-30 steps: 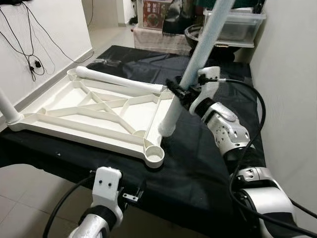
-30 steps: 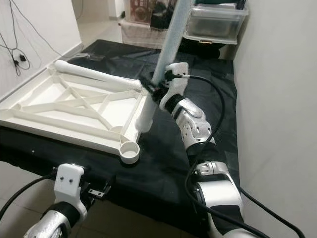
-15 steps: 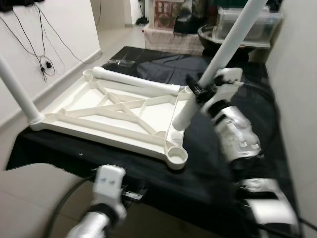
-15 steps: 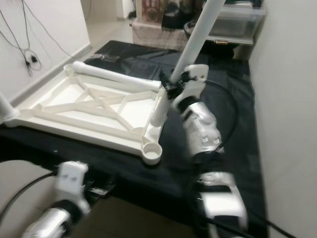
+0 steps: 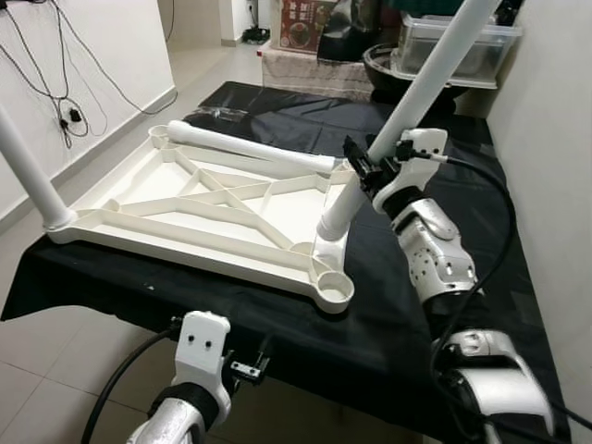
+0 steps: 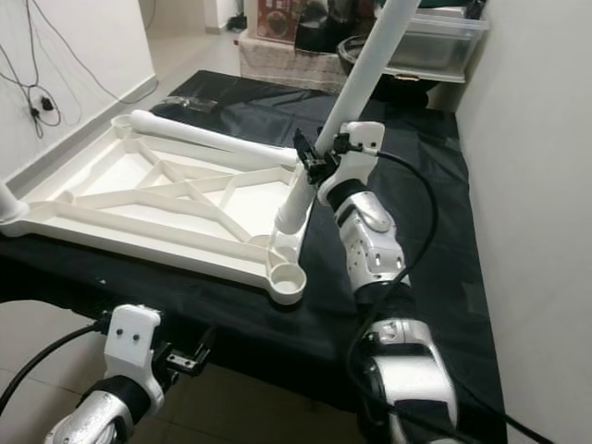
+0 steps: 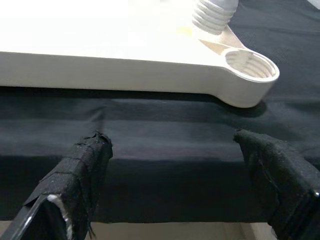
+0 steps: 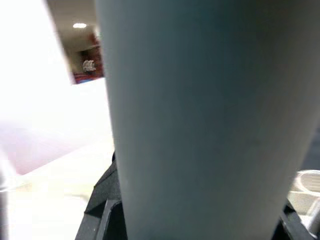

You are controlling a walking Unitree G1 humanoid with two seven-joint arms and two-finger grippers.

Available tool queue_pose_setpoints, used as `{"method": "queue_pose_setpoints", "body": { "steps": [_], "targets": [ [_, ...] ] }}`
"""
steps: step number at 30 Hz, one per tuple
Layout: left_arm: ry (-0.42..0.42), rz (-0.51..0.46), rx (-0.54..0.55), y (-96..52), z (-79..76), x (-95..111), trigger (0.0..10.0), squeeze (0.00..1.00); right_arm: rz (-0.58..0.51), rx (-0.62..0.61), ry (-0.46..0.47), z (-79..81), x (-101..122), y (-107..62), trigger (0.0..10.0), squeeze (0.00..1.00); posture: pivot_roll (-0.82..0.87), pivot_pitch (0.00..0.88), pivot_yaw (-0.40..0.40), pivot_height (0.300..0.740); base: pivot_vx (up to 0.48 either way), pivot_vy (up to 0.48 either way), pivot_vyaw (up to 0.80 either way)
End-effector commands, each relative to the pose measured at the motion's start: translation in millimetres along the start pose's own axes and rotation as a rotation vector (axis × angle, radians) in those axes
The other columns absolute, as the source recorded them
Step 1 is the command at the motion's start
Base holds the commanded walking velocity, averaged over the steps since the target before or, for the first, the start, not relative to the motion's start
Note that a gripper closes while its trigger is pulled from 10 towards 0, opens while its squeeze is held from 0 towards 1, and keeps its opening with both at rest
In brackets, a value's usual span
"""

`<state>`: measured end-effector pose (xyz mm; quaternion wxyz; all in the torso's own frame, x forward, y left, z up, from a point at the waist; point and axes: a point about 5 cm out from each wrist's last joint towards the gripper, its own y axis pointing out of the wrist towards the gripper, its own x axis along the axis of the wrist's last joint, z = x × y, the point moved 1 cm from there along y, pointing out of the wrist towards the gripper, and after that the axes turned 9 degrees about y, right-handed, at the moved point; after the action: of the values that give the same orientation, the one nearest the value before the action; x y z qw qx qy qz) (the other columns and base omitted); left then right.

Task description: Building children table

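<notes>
The right end effector (image 5: 368, 169) is clenching a white table leg (image 5: 407, 106) partway up its shaft, holding it tilted, with its threaded lower end hanging just above the rim of the upturned tabletop (image 5: 199, 211), short of the open corner socket (image 5: 335, 289). That socket sits near the worktop's (image 5: 388, 314) front edge.

The step in hand looks like seating this leg. Next, the tip probably needs shifting over the socket, the leg raising upright, then twisting in.

The tabletop is glossy moulded plastic with diagonal ribs; a 2nd leg (image 5: 250, 147) is lying along its far side, another (image 5: 28, 168) standing at the left corner. Black cloth is covering the worktop.

The left end effector (image 7: 175, 180) is hovering released in front of the front edge.
</notes>
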<state>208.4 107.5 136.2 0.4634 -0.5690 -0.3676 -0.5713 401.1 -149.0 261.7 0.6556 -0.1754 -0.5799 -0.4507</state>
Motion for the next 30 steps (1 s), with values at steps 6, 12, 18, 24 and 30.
{"method": "queue_pose_setpoints", "body": {
  "steps": [6,12,18,24,30],
  "targets": [
    [0.000,0.019,-0.006,-4.4,-2.2,-1.9,10.0,0.00,0.131,0.283,0.142,7.5,0.2,-9.3,10.0,0.00,0.09,0.128,-0.049,0.740,0.000,0.000,0.00],
    [-0.002,0.027,-0.011,-6.5,-3.6,-3.1,10.0,0.00,0.145,0.445,0.225,15.1,5.6,-13.9,10.0,0.00,0.09,0.128,-0.048,0.740,0.000,0.000,0.00],
    [-0.003,0.030,-0.014,-7.8,-4.6,-3.3,10.0,0.00,0.198,0.515,0.228,18.0,-2.9,-19.2,10.0,0.00,0.10,0.127,-0.049,0.740,0.000,0.000,0.00],
    [-0.001,0.026,-0.019,-8.9,-4.9,-2.3,10.0,0.00,0.355,0.513,0.125,15.0,-28.6,-26.4,10.0,0.00,0.09,0.134,-0.045,0.740,0.000,0.000,0.00],
    [0.003,0.023,-0.021,-8.6,-5.1,-1.6,10.0,0.00,0.404,0.468,0.048,10.3,-34.9,-26.0,10.0,0.00,0.09,0.136,-0.047,0.740,0.000,0.000,0.00]
  ]
}}
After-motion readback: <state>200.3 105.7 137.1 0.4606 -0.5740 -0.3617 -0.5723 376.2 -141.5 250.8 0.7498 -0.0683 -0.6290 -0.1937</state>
